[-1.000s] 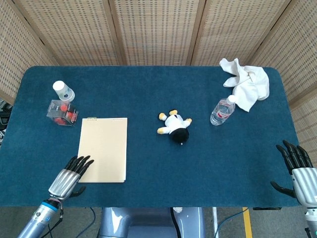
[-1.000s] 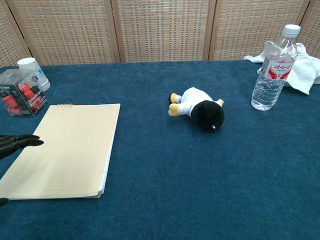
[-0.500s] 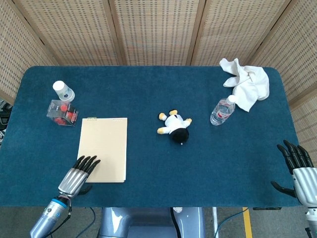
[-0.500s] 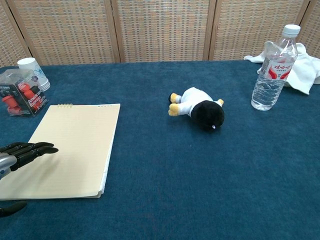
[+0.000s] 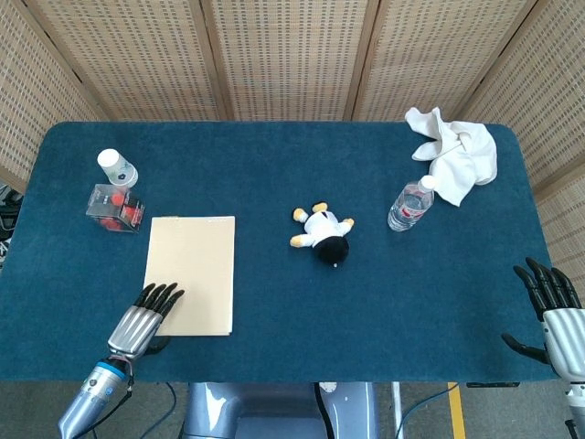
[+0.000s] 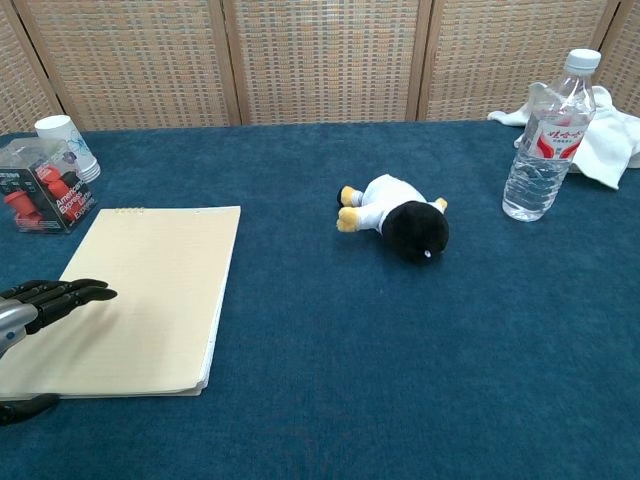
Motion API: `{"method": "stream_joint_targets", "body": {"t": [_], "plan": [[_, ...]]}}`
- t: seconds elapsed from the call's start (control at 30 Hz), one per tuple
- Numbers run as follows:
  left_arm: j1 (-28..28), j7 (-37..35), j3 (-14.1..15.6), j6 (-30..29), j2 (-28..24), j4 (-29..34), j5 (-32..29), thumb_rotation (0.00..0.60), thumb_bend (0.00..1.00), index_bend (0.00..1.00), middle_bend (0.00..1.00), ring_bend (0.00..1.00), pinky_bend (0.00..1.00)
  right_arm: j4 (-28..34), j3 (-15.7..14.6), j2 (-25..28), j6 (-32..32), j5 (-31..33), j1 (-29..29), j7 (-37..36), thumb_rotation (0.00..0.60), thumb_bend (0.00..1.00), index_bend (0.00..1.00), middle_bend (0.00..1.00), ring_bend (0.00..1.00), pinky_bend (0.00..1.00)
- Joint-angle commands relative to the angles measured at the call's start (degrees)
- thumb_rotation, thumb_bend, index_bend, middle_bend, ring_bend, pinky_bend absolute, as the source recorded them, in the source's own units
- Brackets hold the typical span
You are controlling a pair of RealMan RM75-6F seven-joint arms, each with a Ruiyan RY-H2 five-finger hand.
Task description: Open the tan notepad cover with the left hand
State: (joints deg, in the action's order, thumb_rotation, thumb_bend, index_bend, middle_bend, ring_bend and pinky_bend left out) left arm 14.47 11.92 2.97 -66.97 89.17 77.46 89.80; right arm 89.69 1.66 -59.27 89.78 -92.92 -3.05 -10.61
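Observation:
The tan notepad lies flat and closed on the blue table, left of the middle, its spiral edge at the far end. My left hand is low over the pad's near left corner, fingers stretched forward and a little apart, thumb below near the table edge, holding nothing. Whether the fingers touch the cover I cannot tell. My right hand sits at the near right table edge, fingers spread, empty.
A white paper cup and a clear box with red contents stand beyond the pad. A plush penguin lies mid-table. A water bottle and a white cloth are at the far right.
My left hand slid right and forward over the pad's near left corner, then edged slightly further forward. The pad and the right hand stay as they were.

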Motion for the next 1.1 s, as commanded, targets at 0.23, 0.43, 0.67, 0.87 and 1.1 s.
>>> {"method": "stream_joint_targets", "body": {"t": [0.23, 0.43, 0.67, 0.87, 1.1], "plan": [[0.61, 0.58, -0.42, -0.14, -0.28, 0.54, -1.05, 0.600, 0.36, 0.00, 0.00, 0.00, 0.00, 0.02, -0.04, 0.08, -0.23, 0.10, -0.06, -0.36, 0.600, 0.00, 0.00, 0.00, 0.00, 0.00], [0.91, 1.18, -0.39, 0.33, -0.32, 0.60, -2.04, 0.600, 0.36, 0.00, 0.00, 0.00, 0.00, -0.03, -0.11, 0.06, -0.25, 0.02, -0.05, -0.34, 0.600, 0.00, 0.00, 0.00, 0.00, 0.00], [1.22, 1.78, -0.39, 0.91, 0.03, 0.22, -3.12, 0.600, 0.36, 0.00, 0.00, 0.00, 0.00, -0.11, -0.07, 0.00, -0.33, 0.12, -0.09, -0.43, 0.600, 0.00, 0.00, 0.00, 0.00, 0.00], [1.75, 2.34, -0.77, 1.44, 0.23, 0.09, -4.00, 0.600, 0.44, 0.00, 0.00, 0.00, 0.00, -0.17, -0.07, 0.00, -0.47, 0.19, -0.14, -0.69, 0.600, 0.00, 0.00, 0.00, 0.00, 0.00], [2.49, 3.43, -1.69, 0.74, -0.59, 1.63, -4.26, 0.600, 0.45, 0.00, 0.00, 0.00, 0.00, -0.32, 0.05, 0.12, -0.48, 0.42, -0.16, -1.27, 0.600, 0.00, 0.00, 0.00, 0.00, 0.00]]}}
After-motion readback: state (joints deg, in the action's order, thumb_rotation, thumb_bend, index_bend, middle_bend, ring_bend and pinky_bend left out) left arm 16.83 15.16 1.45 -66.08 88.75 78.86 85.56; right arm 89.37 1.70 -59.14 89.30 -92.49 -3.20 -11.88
